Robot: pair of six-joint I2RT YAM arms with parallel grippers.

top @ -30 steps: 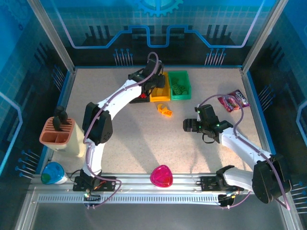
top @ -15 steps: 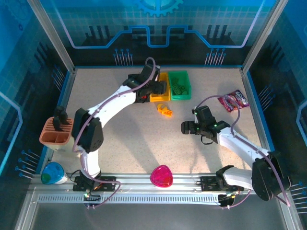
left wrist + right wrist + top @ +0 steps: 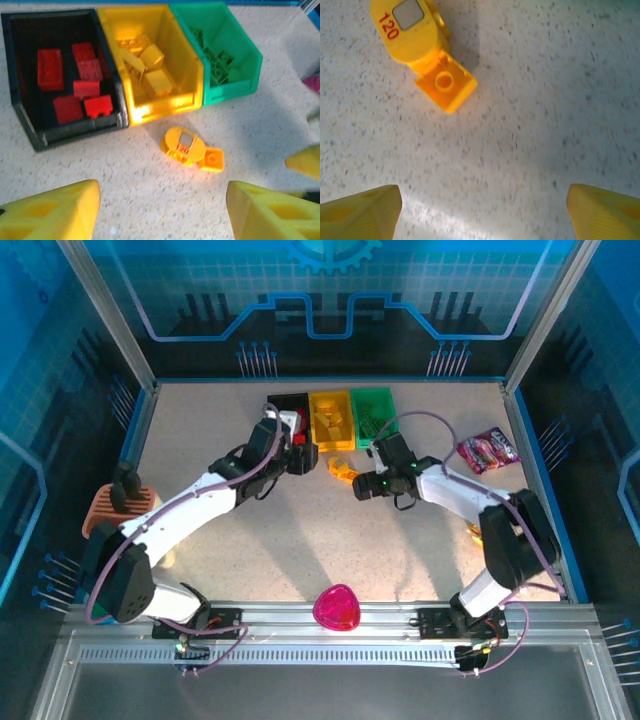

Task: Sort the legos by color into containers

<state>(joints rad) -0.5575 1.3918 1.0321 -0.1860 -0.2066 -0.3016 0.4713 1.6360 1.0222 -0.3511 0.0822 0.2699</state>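
Just in front of the yellow rectangular plastic bin, we hold our right gripper wide open and empty by the small yellow one-stud plastic brick (left gripper likewise parted, empty), so we judge the grab must avoid the adjoining round yellow disc.

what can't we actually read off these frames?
- Green bricks in the green bin, left wrist view: same colour as the bin and blurred, so they cannot be counted.
- Black bin, top view: the left arm covers its near end.
- Round yellow piece and one-stud brick, right wrist view: touching; joined or only abutting is unclear.
- Peach holder, top view: the left arm crosses it.
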